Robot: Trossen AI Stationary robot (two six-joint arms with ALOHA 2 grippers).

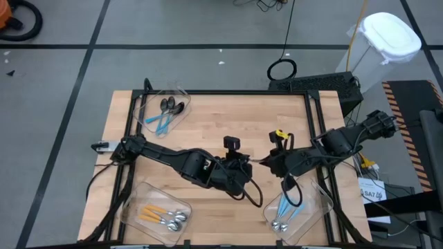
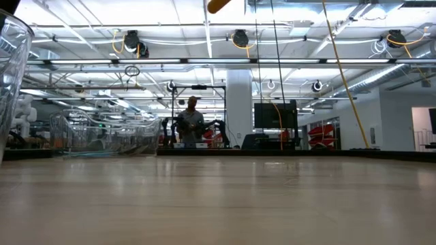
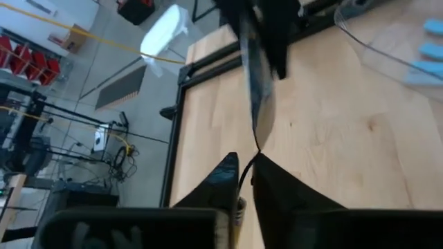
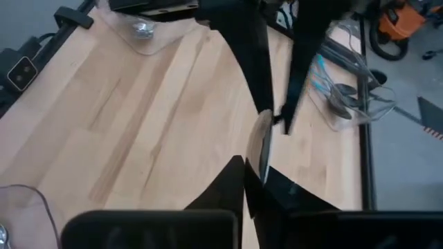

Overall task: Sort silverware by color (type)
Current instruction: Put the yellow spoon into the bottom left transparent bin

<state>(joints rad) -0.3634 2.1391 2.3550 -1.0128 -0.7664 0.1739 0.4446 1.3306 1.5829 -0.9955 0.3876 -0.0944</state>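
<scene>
Dark fingers of the left claw (image 3: 246, 168) stand narrow, pinched about one end of a thin spoon (image 3: 253, 90). From the other side the right claw (image 4: 253, 164) is closed tight on the other end. The spoon hangs between the two in the air, over the bare middle of the wooden surface (image 1: 208, 117), well apart from all three bins.

From where I stand this looks like a hand-over, and that is the risky part. If one claw lets go before the other has a firm hold, the slim metal may swing or slip out and drop. If both pull at once, it could twist loose.

I cannot tell the colour of its handle. The bin with orange handles (image 1: 160, 216) and the one with blue handles (image 1: 313, 207) are both close, so a wrong drop is possible.
</scene>
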